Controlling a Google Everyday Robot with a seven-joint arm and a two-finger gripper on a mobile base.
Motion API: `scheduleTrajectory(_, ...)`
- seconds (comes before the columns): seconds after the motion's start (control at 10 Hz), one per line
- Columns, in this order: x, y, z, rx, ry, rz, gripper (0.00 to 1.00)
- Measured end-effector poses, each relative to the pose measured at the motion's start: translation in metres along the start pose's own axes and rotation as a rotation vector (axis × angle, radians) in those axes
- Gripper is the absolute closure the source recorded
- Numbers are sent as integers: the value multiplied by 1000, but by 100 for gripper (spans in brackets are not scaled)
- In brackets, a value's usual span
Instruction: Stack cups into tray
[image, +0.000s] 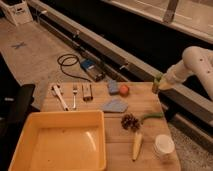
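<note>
The yellow tray (30, 145) sits on the front left of the wooden table (142, 102) and holds nothing. The white cup (164, 146) stands upright at the table's front right corner. My gripper (159, 84) hangs at the table's far right edge, at the end of the white arm coming in from the right. It holds the pale green cup (158, 78) above the tabletop. A dark patch just under it may be the brown cup; I cannot tell.
An orange ball (123, 89) and a blue sponge (113, 86) lie left of the gripper. A blue cloth (115, 105), a pine cone (129, 121), a yellow corn-like piece (136, 145), a fork (75, 95) and a white utensil (59, 95) lie on the table. A black chair (17, 102) stands at the left.
</note>
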Motion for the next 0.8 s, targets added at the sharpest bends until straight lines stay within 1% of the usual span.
scheduleTrajectory(0.2,31,32,-20,8,36,14,100)
scheduleTrajectory(0.3,41,44,-26,7,50,23,100)
scheduleTrajectory(0.4,54,57,-32,1,64,36,100)
scheduleTrajectory(0.5,66,69,-36,-13,80,48,100)
scheduleTrajectory(0.8,63,68,-35,-15,78,44,100)
